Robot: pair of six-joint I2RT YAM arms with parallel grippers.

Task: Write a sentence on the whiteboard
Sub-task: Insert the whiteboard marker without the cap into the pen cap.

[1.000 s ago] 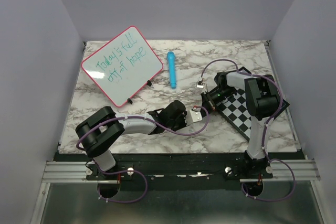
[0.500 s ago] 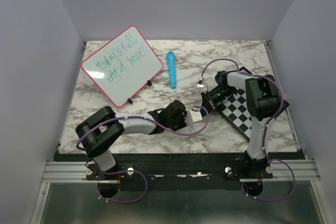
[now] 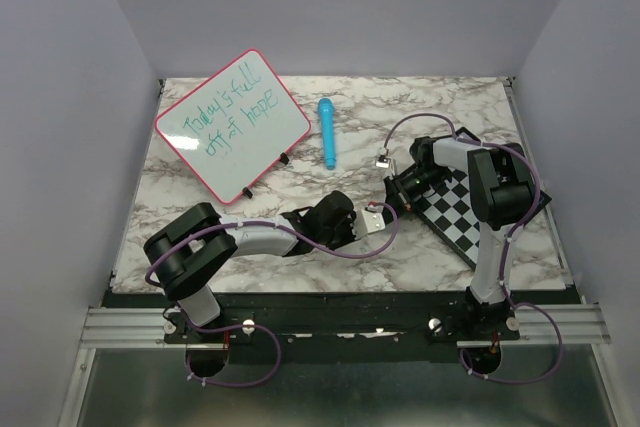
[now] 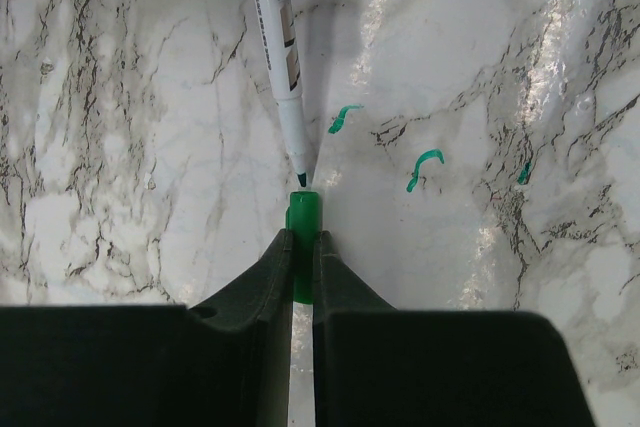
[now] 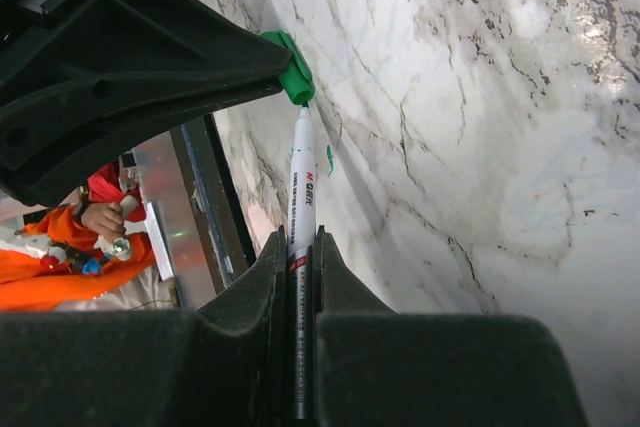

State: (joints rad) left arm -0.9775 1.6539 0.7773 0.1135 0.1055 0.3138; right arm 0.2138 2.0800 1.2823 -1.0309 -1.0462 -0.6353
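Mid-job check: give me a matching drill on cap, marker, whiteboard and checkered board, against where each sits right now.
Things:
1. green cap
2. marker
3. whiteboard
4. checkered board

Places:
A. on the right side of the table
B. pinched in the left gripper
C. far left of the table, bearing the green sentence
D. clamped in the right gripper, tip pointing at the cap

Pairs: 1-B, 2-D, 3-C, 4-A
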